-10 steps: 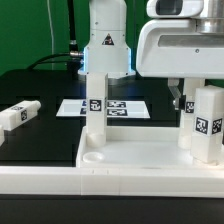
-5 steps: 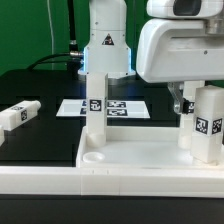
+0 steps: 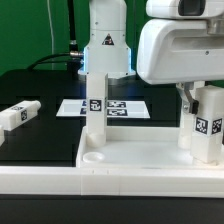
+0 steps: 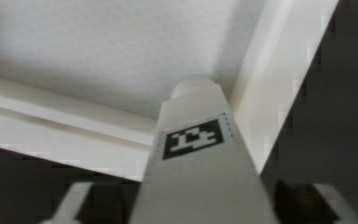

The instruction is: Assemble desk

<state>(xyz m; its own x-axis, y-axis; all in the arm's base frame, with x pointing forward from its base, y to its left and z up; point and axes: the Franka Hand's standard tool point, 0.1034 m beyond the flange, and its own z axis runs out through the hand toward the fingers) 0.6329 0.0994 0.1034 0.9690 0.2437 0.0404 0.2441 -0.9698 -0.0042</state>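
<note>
Straddling the upright leg [image 4: 197,150], fingers [image 4: 80,205] spread, holding nothing; slab [image 4: 87,50] rim close beside; newly turned in place over that leg.

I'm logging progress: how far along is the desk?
Done: two legs stand upright in the far corners of the slab. In hand: the gripper straddles the upright third leg. Left: a loose leg lies on the table; the near socket is empty.

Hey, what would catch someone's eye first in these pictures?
Three white legs stand upright at the slab's corners: one leg toward the exterior view's left, two at its right edge, with the gripper around the nearer one. A loose leg lies on the black table, far left.
</note>
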